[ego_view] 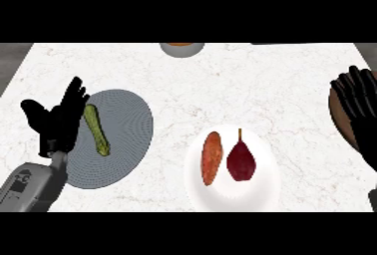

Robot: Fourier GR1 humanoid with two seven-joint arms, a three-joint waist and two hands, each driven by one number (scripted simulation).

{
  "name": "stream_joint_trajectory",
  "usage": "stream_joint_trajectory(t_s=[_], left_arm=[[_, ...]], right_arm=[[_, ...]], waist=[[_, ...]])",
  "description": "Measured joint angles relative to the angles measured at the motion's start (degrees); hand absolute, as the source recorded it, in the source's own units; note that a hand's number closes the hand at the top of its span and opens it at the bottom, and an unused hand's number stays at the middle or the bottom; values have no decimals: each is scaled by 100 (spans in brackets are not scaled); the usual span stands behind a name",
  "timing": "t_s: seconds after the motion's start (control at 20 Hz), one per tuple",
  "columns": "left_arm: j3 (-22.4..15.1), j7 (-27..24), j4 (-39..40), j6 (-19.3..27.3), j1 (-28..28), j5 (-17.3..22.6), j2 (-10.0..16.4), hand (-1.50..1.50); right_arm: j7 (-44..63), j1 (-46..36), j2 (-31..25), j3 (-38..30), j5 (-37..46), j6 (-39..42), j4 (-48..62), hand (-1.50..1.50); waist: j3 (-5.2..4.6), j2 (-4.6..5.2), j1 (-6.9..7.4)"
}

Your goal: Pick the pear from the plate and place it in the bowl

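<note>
Left forearm: we see the grey forearm [26,187] at the lower left corner; it has small dark marks on it, which we cannot read.
White plate: the round white plate [243,196] lies nearest to us, a little right of the middle.
Pear: the dark red pear with a thin stem [241,160] lies on this white plate, stem pointing away from us, well apart from the fingers of both hands.
Neighbour: a long orange-brown vegetable [211,158] lies just beside the pear, on its left.
Grey plate: the round grey ribbed plate [125,114] carries a long green stalk [96,130].
Left hand: the black left hand [55,122] is at the grey plate's left rim, fingers straight and released, grasping nothing.
Right hand: the black right hand [357,97] is at the right edge, fingers spread and released, over a brown round object [340,130].
Counter: white marble counter [243,89].
Far edge: a pale bowl with an orange inside [182,50], partly cut off.
</note>
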Motion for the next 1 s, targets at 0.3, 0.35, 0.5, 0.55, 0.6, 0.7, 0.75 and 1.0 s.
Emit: stream_joint_trajectory(t_s=[0.3,0.35,0.5,0.55,0.6,0.7,0.75,1.0], left_arm=[[-293,-314,-260,-118,-49,-319,-178,0],[-335,-323,-278,-143,-53,-331,-193,0],[-461,-426,-358,-174,61,-362,-295,0],[-492,-470,-397,-192,103,-364,-324,0],[-540,-477,-432,-176,120,-384,-371,0],[-585,-506,-504,-191,178,-403,-401,0],[-657,-544,-542,-149,240,-454,-475,0],[-736,-472,-792,-164,376,-600,-529,0]], right_arm=[[808,363,814,1041,520,-706,-39,150],[873,375,538,1069,950,-820,20,150],[896,683,1037,966,1493,-1990,124,-150],[764,797,1368,968,1528,-2328,126,-150],[587,925,1651,1027,1555,-2641,76,-150],[122,1202,2051,1301,1606,-3252,-76,-150],[-95,1337,2189,1445,1651,-3505,-200,-150],[-382,1906,2447,1982,2321,-4536,-886,-150]], waist=[[-85,-48,122],[-127,-61,93],[-125,-85,-11],[-117,-89,-16],[-110,-95,-28],[-101,-99,-12],[-100,-100,-2],[-102,-85,55]])
